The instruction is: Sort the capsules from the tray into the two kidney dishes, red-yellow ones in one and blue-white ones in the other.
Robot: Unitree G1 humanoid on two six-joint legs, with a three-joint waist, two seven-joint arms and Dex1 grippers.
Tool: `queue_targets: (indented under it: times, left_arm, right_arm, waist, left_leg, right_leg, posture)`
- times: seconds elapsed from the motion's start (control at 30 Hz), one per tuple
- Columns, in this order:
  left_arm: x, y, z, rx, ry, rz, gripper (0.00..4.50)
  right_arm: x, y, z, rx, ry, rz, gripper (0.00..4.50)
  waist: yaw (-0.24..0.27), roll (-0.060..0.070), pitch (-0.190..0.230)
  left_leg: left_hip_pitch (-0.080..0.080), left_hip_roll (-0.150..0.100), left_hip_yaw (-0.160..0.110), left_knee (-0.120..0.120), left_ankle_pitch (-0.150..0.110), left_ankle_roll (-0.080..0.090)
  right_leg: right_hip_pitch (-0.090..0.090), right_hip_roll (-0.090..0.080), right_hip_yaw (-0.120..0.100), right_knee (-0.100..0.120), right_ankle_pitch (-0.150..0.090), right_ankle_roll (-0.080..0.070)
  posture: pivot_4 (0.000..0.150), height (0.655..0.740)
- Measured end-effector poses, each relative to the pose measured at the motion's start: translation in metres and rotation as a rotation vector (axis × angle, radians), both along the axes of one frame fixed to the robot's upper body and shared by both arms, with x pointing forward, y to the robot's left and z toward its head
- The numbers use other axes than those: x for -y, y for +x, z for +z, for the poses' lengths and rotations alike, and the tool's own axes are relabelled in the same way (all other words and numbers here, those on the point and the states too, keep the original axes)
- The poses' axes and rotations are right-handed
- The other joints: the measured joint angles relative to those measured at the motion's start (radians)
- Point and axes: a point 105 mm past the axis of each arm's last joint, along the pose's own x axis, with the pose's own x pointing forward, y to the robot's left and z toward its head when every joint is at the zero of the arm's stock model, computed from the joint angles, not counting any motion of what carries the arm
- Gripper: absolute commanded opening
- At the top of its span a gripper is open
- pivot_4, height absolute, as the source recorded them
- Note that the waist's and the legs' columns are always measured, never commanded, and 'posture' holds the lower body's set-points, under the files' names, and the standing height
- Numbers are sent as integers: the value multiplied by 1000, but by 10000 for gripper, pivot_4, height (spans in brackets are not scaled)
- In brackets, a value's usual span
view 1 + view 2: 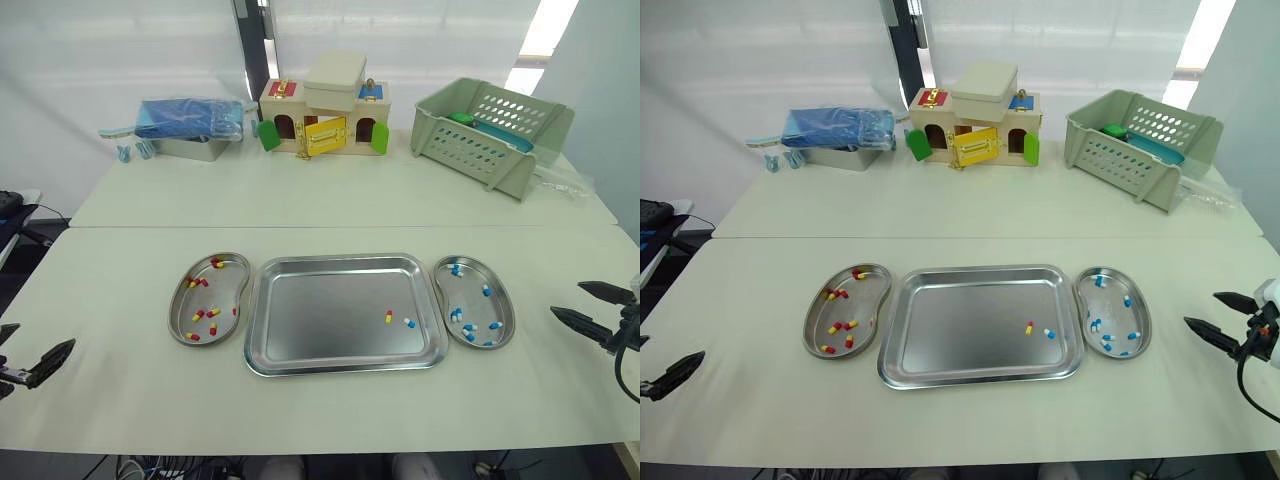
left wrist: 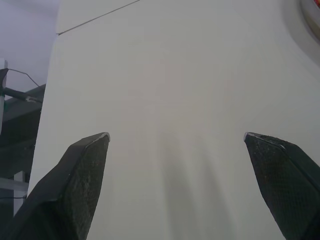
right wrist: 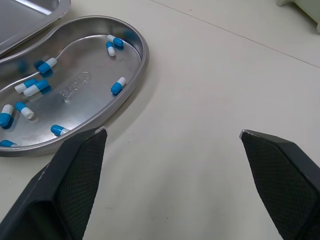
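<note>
A steel tray [image 1: 345,355] lies mid-table with one red-yellow capsule [image 1: 389,316] and one blue-white capsule [image 1: 409,323] near its right side. The left kidney dish [image 1: 180,310] holds several red-yellow capsules. The right kidney dish [image 1: 503,310] holds several blue-white capsules [image 3: 37,87]. My left gripper [image 1: 30,368] hovers open over bare table at the front left, far from the dishes. My right gripper [image 1: 590,305] is open at the front right, just right of the blue-white dish [image 3: 75,90], with nothing between its fingers.
At the back stand a metal box with a blue bundle [image 1: 190,125], a toy house with coloured doors [image 1: 322,115] and a green perforated basket [image 1: 490,130]. A seam [image 1: 330,227] runs across the table behind the dishes.
</note>
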Motion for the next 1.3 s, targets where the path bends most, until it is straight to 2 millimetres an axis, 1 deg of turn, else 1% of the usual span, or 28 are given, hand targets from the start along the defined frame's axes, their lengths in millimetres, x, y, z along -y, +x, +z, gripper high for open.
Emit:
queue_targets:
  times: [0.1, 0.17, 0.27, 0.33, 0.43, 0.53, 0.63, 0.73, 0.8, 0.83, 0.97, 1.03, 1.13, 1.17, 1.27, 1.3]
  left_arm:
    - [25, 5, 3, 81, -85, -96, 44677]
    - [44, 7, 4, 107, -121, -179, 44677]
    - [85, 7, 0, 158, -182, -328, 44677]
    - [113, 2, -7, 183, -247, -415, 44677]
    - [149, -11, -17, 184, -319, -522, 44677]
    - [182, -25, -27, 205, -384, -607, 44677]
    - [206, -36, -36, 245, -448, -667, 44677]
    - [216, -48, -40, 255, -442, -730, 44677]
    - [224, -54, -42, 275, -447, -766, 44677]
    - [229, -57, -43, 287, -454, -784, 44677]
    - [241, -60, -41, 333, -454, -840, 44677]
    - [245, -62, -40, 356, -452, -854, 44677]
    - [249, -64, -39, 376, -447, -872, 44677]
    - [251, -65, -39, 379, -445, -879, 44677]
    - [255, -68, -39, 391, -448, -896, 44677]
    - [257, -69, -40, 388, -453, -897, 44677]
  right_arm:
    - [0, 1, -3, -17, -10, 10, 45000]
    - [-3, 3, -2, -16, -12, 25, 45000]
    - [-6, 5, 4, -5, -22, 54, 45000]
    - [-10, 5, 9, 0, -38, 83, 45000]
    - [-25, 3, 16, 5, -61, 149, 45000]
    - [-45, -1, 19, -15, -46, 214, 45000]
    - [-67, -7, 23, -37, -43, 283, 45000]
    - [-85, -12, 28, -65, -55, 338, 45000]
    - [-101, -14, 33, -79, -58, 384, 45000]
    - [-111, -14, 37, -79, -60, 412, 45000]
    - [-146, -14, 40, -108, -82, 503, 45000]
    - [-163, -9, 40, -128, -111, 519, 45000]
    - [-181, 2, 36, -145, -144, 503, 45000]
    - [-192, 7, 33, -149, -147, 509, 45000]
    - [-222, 10, 17, -187, -153, 555, 45000]
    - [-227, 11, 13, -199, -162, 557, 45000]
  waist:
    - [0, 0, 0]
    - [-1, 0, 0]
    - [-1, 1, 0]
    - [0, 1, 0]
    - [-1, 1, 0]
    - [2, 2, -1]
    - [8, 2, -1]
    - [9, 2, -1]
    - [10, 2, -1]
    - [9, 2, -1]
    - [9, 1, -1]
    - [8, 1, -1]
    - [9, 1, -1]
    - [8, 1, -1]
    - [8, 1, -1]
    - [9, 1, -1]
  left_leg:
    - [0, 0, 0, 0, 0, 0]
    - [0, 0, 0, 0, 0, 0]
    - [0, 0, 2, 0, 0, 0]
    - [-1, 0, 1, 0, 0, 0]
    - [-1, 0, 1, 0, 0, 0]
    - [0, 0, 2, 1, 0, 0]
    - [0, 0, 1, 1, 0, 0]
    - [0, -1, 1, 1, 0, 0]
    - [-1, -1, 1, 1, 0, 0]
    - [0, -1, 0, 1, 0, 0]
    - [-1, -1, 0, 1, 0, 0]
    - [-1, -1, 0, 1, 0, 0]
    - [-2, -1, -1, 1, 0, 0]
    - [-2, -1, 0, 1, 0, 0]
    - [-4, -1, -1, 1, 0, 0]
    - [-6, -1, -1, 1, 0, 0]
  right_leg:
    - [0, 0, 0, 0, 0, 0]
    - [0, 0, 0, 0, 0, 0]
    - [0, -1, 1, -1, 0, 0]
    - [0, -1, 1, -1, 0, 0]
    - [0, -1, 1, -1, 0, 0]
    - [1, -1, 1, -1, 0, 0]
    - [2, -1, 0, -1, 0, 0]
    - [2, -1, 1, -1, 0, 0]
    - [2, -1, 0, -2, 0, 0]
    - [2, -1, 0, -2, 0, 0]
    - [2, -1, 0, -2, 0, 0]
    - [1, -1, 0, -2, 0, 0]
    - [0, -1, -1, -2, 0, 0]
    - [0, -1, 0, -2, 0, 0]
    - [-2, -1, -1, -2, 0, 0]
    - [-4, -1, -1, -2, 0, 0]
  posture:
    - [1500, 7400]
    - [1500, 7400]
    - [1500, 7400]
    - [1500, 7400]
    - [1500, 7400]
    - [1500, 7400]
    - [1500, 7400]
    - [1500, 7400]
    - [1500, 7400]
    - [1500, 7400]
    - [1500, 7400]
    - [1500, 7400]
    - [1500, 7400]
    - [1500, 7400]
    - [1500, 7400]
    - [1500, 7400]
